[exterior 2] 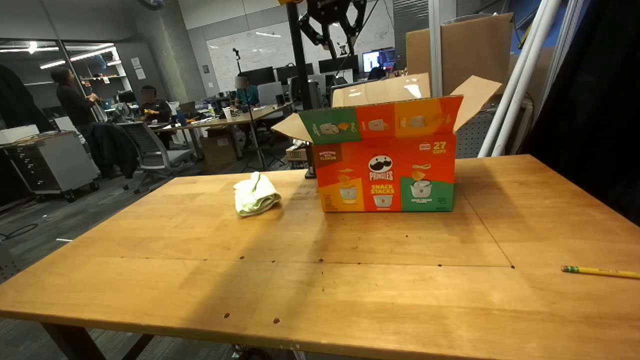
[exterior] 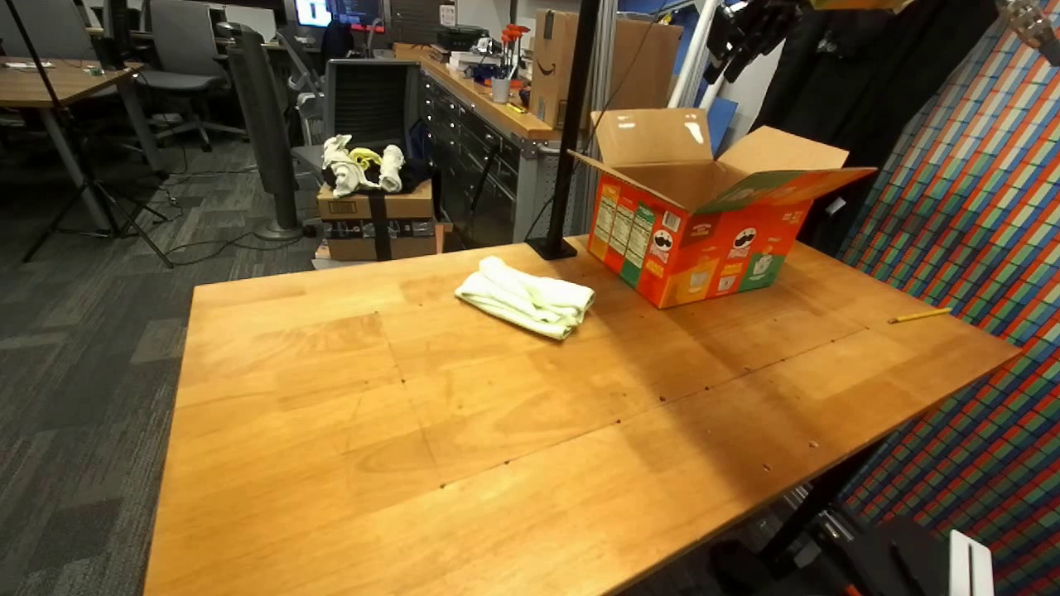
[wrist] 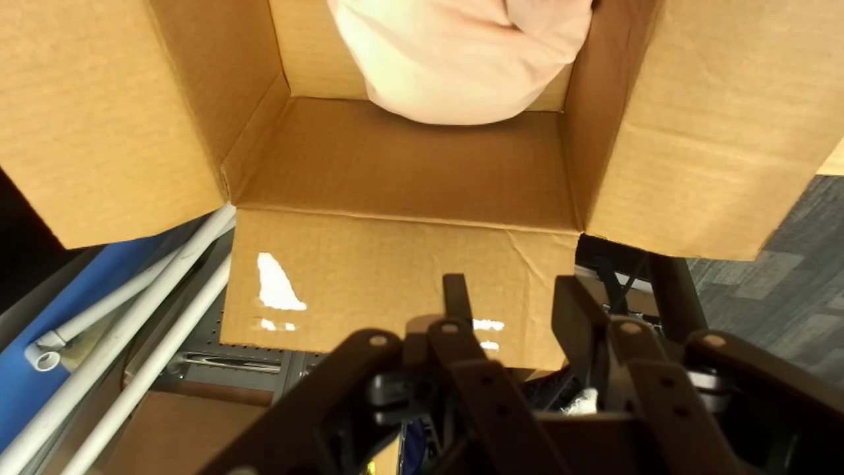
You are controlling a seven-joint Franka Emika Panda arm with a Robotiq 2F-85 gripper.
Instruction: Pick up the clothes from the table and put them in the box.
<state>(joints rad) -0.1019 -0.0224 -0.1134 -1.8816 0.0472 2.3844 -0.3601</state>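
Far left of the box (exterior: 720, 248), in an exterior view, clothes (exterior: 360, 170) lie heaped on cartons (exterior: 406, 207). Nearer its left side, a folded cloth (exterior: 528, 300) rests on the table (exterior: 331, 414), and a black post (exterior: 575, 132) rises just beside the box. Above the box hangs the claw (exterior 2: 342, 51), fingers (wrist: 580, 313) parted. Flaps (wrist: 382, 284) jut out around the box's mouth; pale fabric (wrist: 461, 59) lies inside. A pencil (exterior 2: 600, 272) lies to the box's right.

The wooden table (exterior: 348, 430) carries a cloth (exterior: 530, 300), box (exterior: 720, 258), pencil (exterior: 919, 315) and post (exterior: 573, 124).
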